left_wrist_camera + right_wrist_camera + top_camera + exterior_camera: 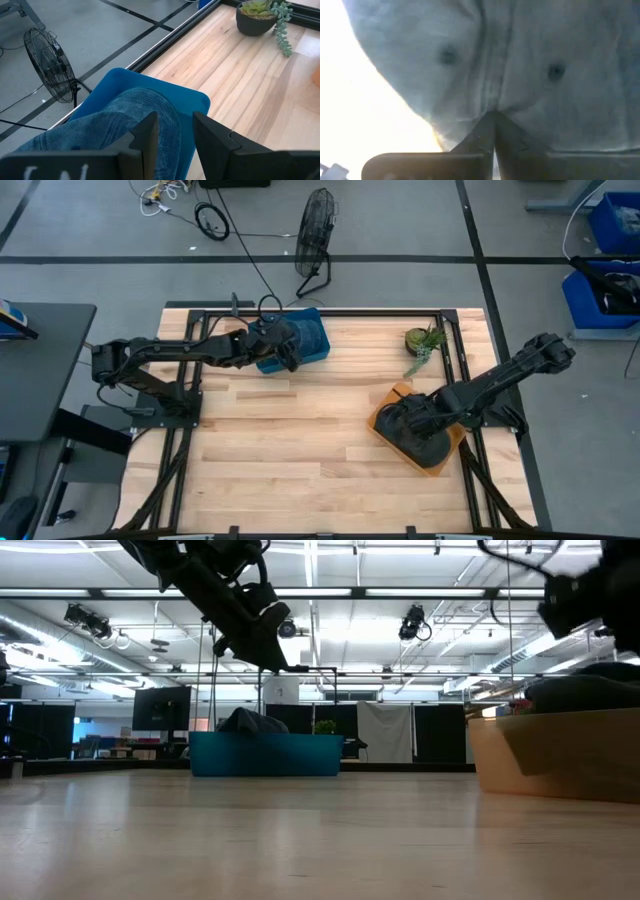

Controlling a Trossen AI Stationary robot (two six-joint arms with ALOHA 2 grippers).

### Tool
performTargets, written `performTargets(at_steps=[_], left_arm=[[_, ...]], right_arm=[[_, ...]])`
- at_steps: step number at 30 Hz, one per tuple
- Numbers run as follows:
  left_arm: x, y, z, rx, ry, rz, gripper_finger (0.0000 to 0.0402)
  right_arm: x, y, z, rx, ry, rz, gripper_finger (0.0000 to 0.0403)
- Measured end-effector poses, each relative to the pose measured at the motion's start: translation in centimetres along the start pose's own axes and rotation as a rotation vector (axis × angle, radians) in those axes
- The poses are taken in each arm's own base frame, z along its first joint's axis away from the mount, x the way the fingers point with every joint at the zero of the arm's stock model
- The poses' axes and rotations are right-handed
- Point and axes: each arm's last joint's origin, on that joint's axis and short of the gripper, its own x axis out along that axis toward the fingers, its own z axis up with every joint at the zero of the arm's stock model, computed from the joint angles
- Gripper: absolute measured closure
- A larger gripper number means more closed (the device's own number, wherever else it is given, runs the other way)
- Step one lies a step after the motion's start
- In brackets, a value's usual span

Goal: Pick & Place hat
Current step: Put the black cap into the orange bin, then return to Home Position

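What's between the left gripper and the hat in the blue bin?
Nothing visible. The left gripper hangs open just above the denim hat, which lies in the blue bin. The plant pot sits well aside; the right gripper is at the tan box.

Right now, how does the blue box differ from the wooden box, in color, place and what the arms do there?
The blue box stands at the table's far edge; the wooden box, tan, stands near the right edge. Above the blue box the left pincer hovers open over a denim hat; at the wooden box the right pincer is shut, pressed against a grey hat. Each box holds a hat.
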Motion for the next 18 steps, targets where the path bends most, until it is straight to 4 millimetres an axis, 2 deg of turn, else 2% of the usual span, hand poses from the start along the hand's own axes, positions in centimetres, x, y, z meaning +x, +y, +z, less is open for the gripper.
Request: performTargets(at_steps=[6, 11, 14, 18], left_arm=[[0.0, 0.0, 0.0, 0.007, 0.0, 0.0, 0.0278], [-0.4, 0.1, 0.3, 0.098, -0.017, -0.004, 0.0278], [-2.1, 0.6, 1.3, 0.099, -0.069, -0.023, 0.0278], [-5.4, 1.6, 2.7, 0.109, -0.154, -0.091, 0.0278]], right_arm=[[-5.4, 1.2, 0.2, -0.135, -0.063, 0.068, 0.0387], [-9.6, 0.8, 0.6, -0.192, -0.336, -0.021, 0.0385], [-11.9, 0.4, 0.7, -0.331, -0.507, -0.021, 0.0385], [-14.7, -0.8, 0.5, -0.514, -0.68, -0.008, 0.0385]])
